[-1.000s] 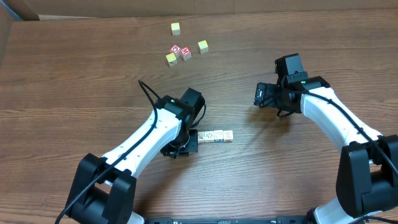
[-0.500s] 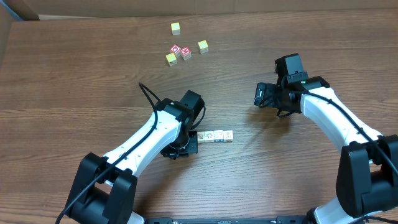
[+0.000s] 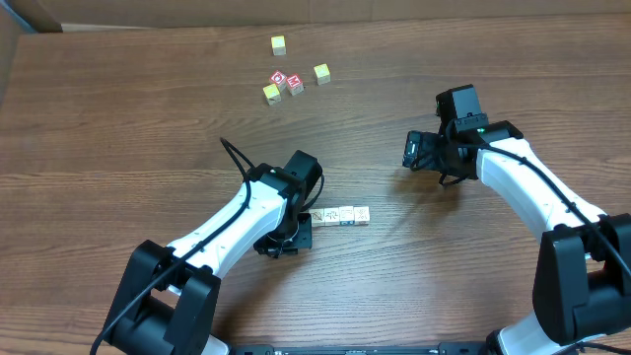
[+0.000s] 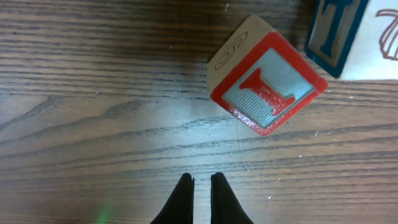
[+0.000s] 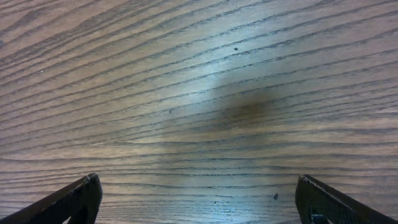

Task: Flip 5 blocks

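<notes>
Left pincer (image 4: 202, 180) closed | wrist-only: 1 red-bordered block (image 4: 268, 84) (letter I)

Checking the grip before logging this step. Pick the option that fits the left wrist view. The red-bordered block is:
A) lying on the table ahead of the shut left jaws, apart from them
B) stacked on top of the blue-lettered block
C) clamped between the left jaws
A: the red-bordered block lies on the table, with bare wood between it and the left jaws, which are shut on nothing.
</notes>
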